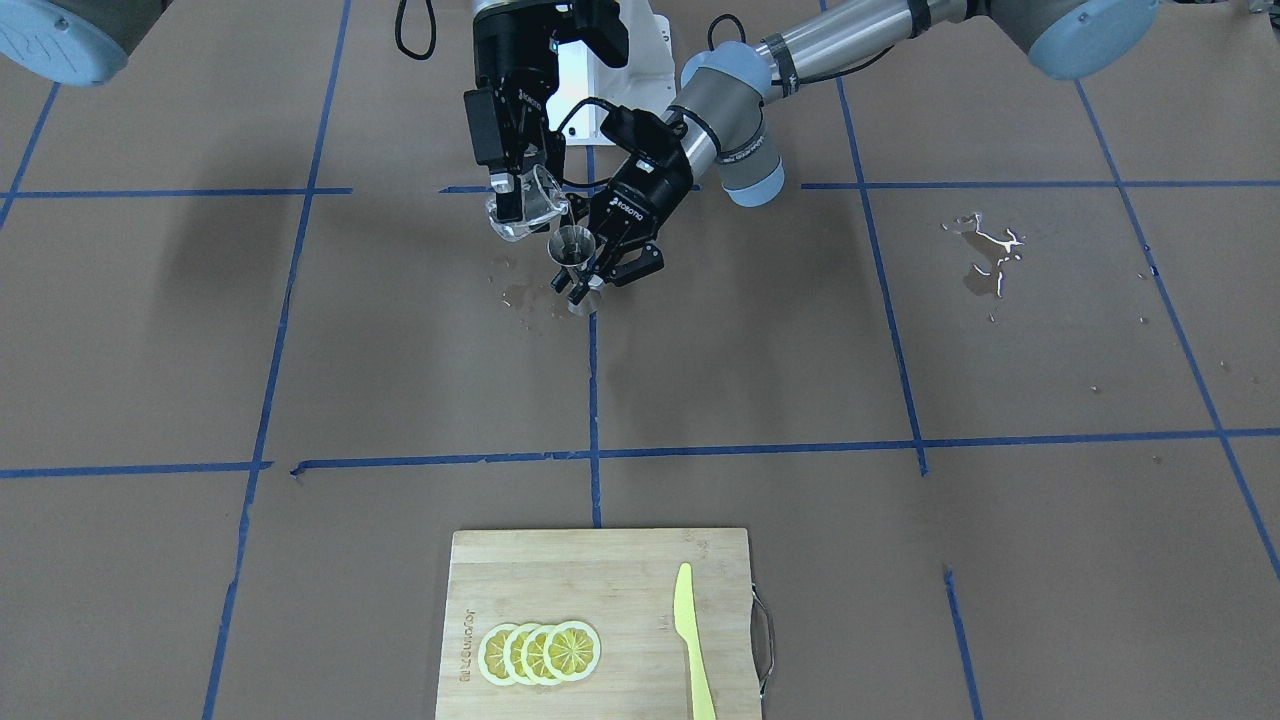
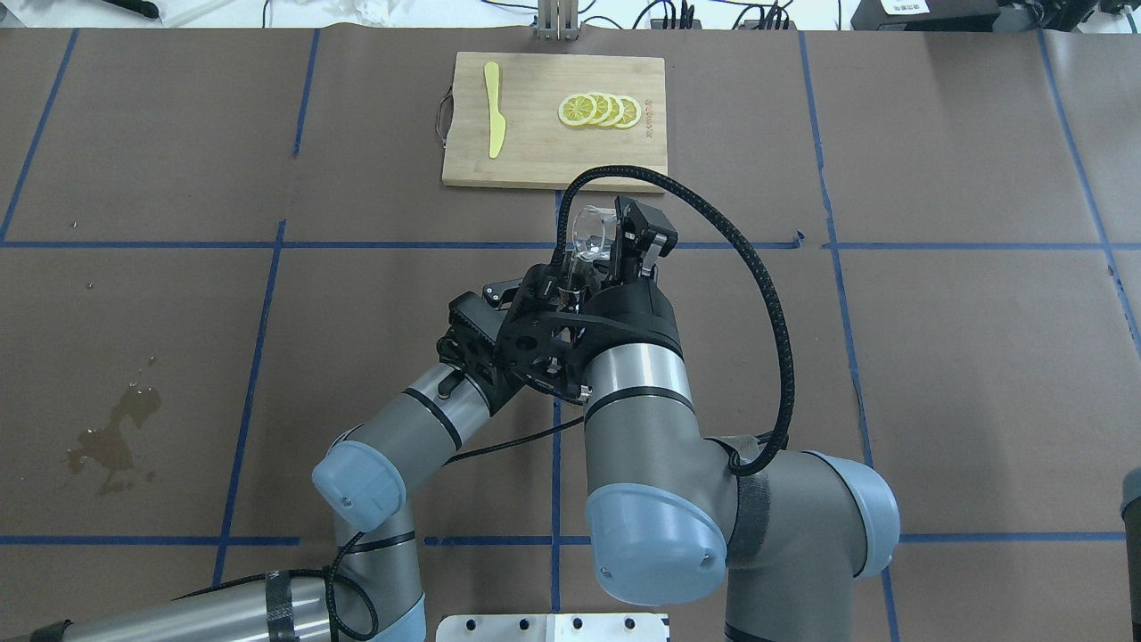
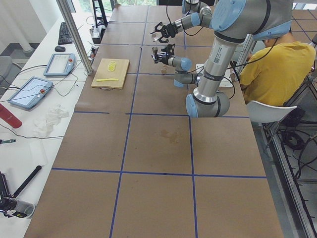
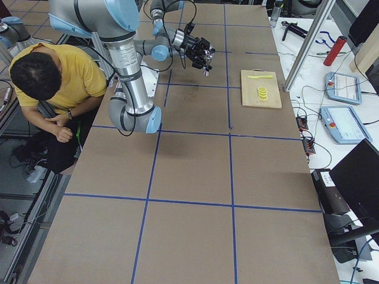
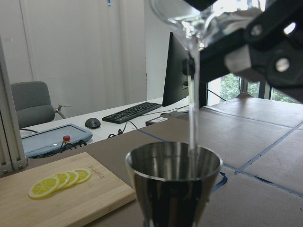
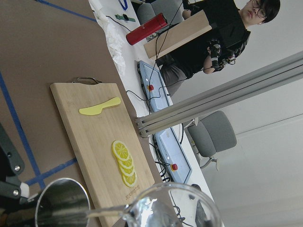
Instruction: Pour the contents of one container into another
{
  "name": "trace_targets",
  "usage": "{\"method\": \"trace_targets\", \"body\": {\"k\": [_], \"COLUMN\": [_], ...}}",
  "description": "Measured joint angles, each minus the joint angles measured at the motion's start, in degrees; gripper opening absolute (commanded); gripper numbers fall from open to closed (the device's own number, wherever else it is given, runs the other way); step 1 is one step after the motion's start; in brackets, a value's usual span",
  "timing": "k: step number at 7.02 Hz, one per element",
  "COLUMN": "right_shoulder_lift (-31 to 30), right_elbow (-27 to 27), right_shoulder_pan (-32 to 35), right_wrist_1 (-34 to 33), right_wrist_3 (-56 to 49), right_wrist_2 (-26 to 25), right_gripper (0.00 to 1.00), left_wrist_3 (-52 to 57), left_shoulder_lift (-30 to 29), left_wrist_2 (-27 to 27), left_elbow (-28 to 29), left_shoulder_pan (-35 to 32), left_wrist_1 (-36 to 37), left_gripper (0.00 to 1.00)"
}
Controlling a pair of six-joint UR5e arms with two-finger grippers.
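My right gripper (image 1: 525, 195) is shut on the clear glass cup (image 1: 532, 208), which is tilted with its mouth down toward the steel jigger (image 1: 574, 248). In the left wrist view a thin stream of water runs from the glass cup (image 5: 189, 16) into the open top cone of the jigger (image 5: 173, 182). My left gripper (image 1: 585, 278) is shut on the jigger's narrow waist and holds it upright well above the table. From overhead, the glass cup (image 2: 591, 234) shows in front of the right gripper (image 2: 615, 239); the jigger is hidden there. The right wrist view shows the cup's rim (image 6: 170, 205) beside the jigger's mouth (image 6: 61, 208).
A small wet patch (image 1: 520, 295) lies on the brown paper under the jigger. A bigger spill (image 1: 985, 255) lies on my left side. A bamboo cutting board (image 1: 600, 570) across the table carries lemon slices (image 1: 540, 652) and a yellow knife (image 1: 693, 640). A person in yellow (image 3: 277, 64) sits behind the robot.
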Motion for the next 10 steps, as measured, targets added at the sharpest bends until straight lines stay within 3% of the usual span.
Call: {"method": "trace_targets", "body": {"k": [7, 10], "right_shoulder_lift": [-0.05, -0.16], "right_elbow": [-0.04, -0.10], "right_shoulder_pan": [0.00, 0.02], "right_wrist_1": [0.08, 0.71], "right_wrist_3": [-0.64, 8.94], "right_wrist_2": [-0.39, -0.42], "right_gripper": [0.00, 0.00], "left_wrist_3": [-0.02, -0.16], "left_shoulder_lift": [0.07, 0.06], "left_wrist_2": [0.15, 0.21], "left_elbow": [-0.31, -0.35], "left_shoulder_pan": [0.25, 0.33], "left_wrist_1": [0.00, 0.00], "left_gripper": [0.00, 0.00]}}
